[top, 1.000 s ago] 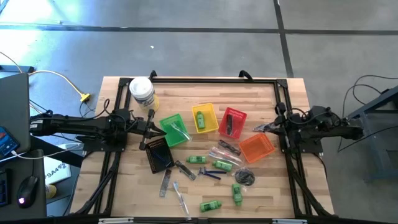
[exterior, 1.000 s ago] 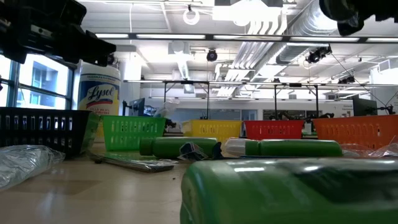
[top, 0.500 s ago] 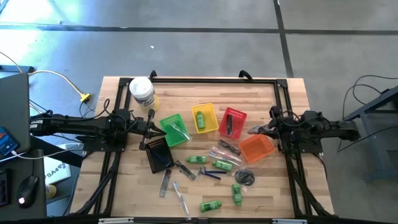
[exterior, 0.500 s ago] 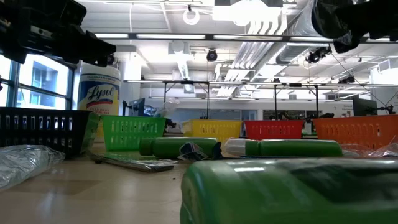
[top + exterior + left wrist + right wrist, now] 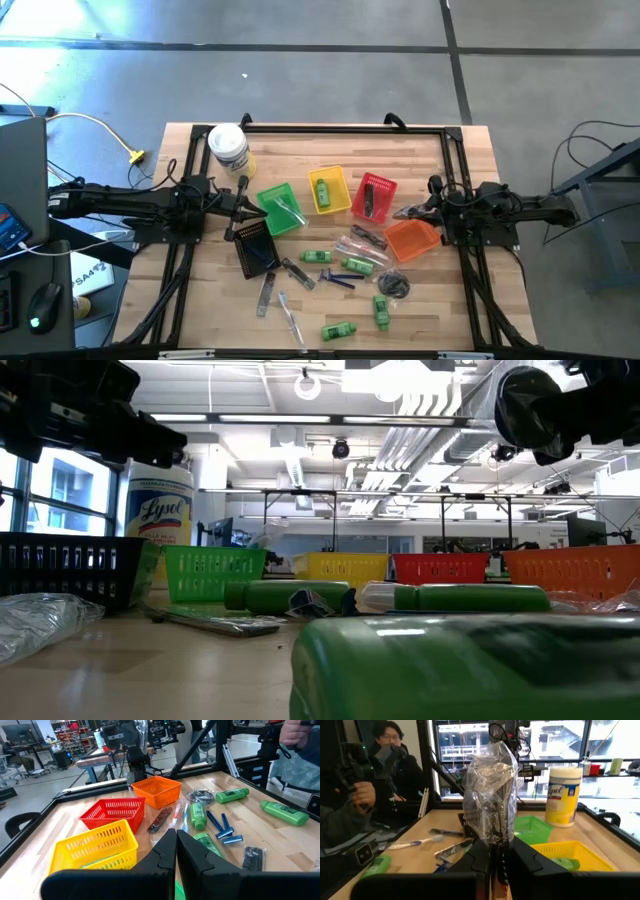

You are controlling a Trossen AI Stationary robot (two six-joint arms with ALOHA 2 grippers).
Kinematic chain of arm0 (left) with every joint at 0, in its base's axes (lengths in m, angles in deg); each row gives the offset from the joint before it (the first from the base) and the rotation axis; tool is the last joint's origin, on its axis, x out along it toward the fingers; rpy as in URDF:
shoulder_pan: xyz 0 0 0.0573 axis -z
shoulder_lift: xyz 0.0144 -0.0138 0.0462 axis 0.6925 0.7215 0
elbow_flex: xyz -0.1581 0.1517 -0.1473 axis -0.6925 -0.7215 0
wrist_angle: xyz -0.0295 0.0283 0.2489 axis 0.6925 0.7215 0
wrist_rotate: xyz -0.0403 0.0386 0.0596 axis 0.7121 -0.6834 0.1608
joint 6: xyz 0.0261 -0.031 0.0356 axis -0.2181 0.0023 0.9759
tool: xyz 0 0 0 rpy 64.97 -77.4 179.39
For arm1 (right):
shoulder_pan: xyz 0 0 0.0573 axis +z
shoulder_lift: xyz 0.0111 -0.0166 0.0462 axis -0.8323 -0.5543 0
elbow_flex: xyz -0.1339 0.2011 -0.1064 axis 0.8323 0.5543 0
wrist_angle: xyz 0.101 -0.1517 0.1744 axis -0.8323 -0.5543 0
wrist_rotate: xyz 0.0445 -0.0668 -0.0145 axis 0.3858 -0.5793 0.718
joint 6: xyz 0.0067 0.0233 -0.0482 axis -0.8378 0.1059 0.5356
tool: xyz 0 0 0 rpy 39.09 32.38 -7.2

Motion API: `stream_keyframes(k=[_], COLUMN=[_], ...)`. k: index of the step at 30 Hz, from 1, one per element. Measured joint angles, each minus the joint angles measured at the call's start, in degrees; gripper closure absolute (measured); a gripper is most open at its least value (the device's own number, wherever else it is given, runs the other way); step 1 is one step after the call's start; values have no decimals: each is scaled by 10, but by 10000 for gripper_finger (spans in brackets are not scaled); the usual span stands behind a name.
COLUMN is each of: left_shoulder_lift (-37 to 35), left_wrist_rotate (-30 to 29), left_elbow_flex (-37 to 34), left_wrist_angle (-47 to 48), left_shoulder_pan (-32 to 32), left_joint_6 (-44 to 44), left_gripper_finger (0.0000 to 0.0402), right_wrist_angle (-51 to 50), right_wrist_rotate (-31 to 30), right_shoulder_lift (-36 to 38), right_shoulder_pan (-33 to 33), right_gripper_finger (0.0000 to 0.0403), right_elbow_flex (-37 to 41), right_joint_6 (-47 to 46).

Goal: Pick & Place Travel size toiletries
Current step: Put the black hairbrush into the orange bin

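My right gripper [image 5: 417,211] hangs at the table's right side, just above the far edge of the orange basket [image 5: 413,240]. It is shut on a clear plastic packet [image 5: 490,790] with a dark item inside. My left gripper [image 5: 176,842] is shut on nothing and waits level at the table's left [image 5: 248,206], beside the green basket [image 5: 279,208]. Loose toiletries lie on the wood in the middle: green mini bottles [image 5: 317,257] [image 5: 340,329], blue razors [image 5: 340,278], a toothbrush [image 5: 290,318] and more wrapped pieces [image 5: 358,245]. My right gripper pinches the packet's near end [image 5: 493,839] between its two fingers. The fingers [image 5: 522,860] lie level and come from the table's right side. The rest of the packet sticks out past the fingertips, crumpled, and is lifted clear of the table and the baskets.
Yellow [image 5: 328,190], red [image 5: 374,196] and black [image 5: 256,248] baskets stand in the table's middle. A white canister [image 5: 229,148] stands at the far left corner. Black frame rails [image 5: 340,128] run along the edges. A person [image 5: 380,775] sits beyond the table's left side.
My right gripper has sunk and moved a little toward the table's left, over the orange basket's far edge, staying shut on the plastic packet. My left gripper has kept still.
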Motion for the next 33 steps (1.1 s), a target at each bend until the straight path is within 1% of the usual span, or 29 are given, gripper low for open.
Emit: stream_keyframes(k=[5, 18, 23, 28, 31, 33], left_shoulder_lift=[0, 0, 0, 0, 0, 0], left_wrist_rotate=[0, 0, 0, -2, -3, -3], left_elbow_flex=[0, 0, 0, 0, 0, 0], left_wrist_angle=[0, -1, -1, -1, -1, -1], left_shoulder_pan=[0, 0, 0, 0, 0, 0], left_joint_6=[-1, -2, -2, -2, -2, -2], left_gripper_finger=[394, 394, 394, 394, 394, 394], right_wrist_angle=[4, 16, 32, 2, -43, -94], right_wrist_rotate=[0, 8, -30, -34, -34, -42], right_shoulder_lift=[0, 0, -2, -39, -86, -126], right_shoulder_pan=[0, 0, 0, 0, 0, 0], right_gripper_finger=[373, 373, 373, 374, 374, 375], right_elbow_flex=[9, 10, 5, -56, -112, -159], right_joint_6=[-16, -16, -14, -14, -10, -10])
